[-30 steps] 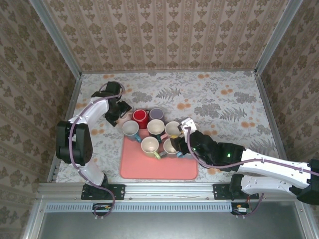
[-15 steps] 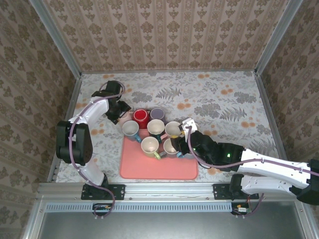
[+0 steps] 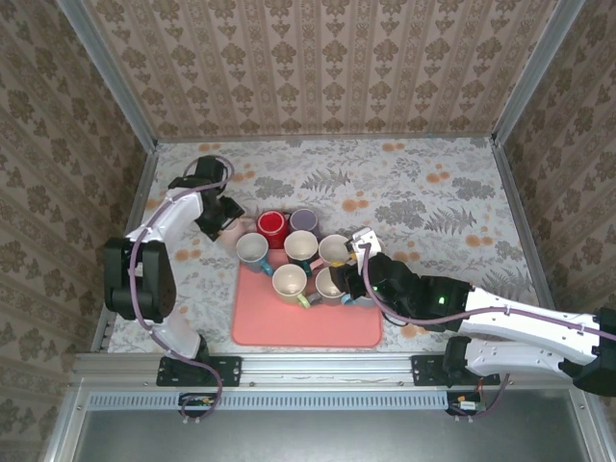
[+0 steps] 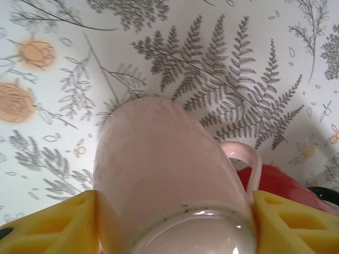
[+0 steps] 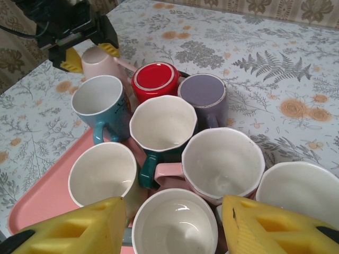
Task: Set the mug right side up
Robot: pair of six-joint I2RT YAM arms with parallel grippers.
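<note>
Two yellow fingers (image 4: pixel 47 227) of the left gripper (image 4: pixel 175 225) pinch the pink mug (image 4: pixel 159 174) by its sides, just beside the red mug (image 4: pixel 275 182), off the tray (image 5: pixel 42 196). The right gripper (image 5: pixel 175 222) holds its fingers spread above the tray's mugs.

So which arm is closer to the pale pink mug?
Left. Its end effector has a finger on each side of the pale pink mug. The right end effector hovers above the other mugs, farther off.
</note>
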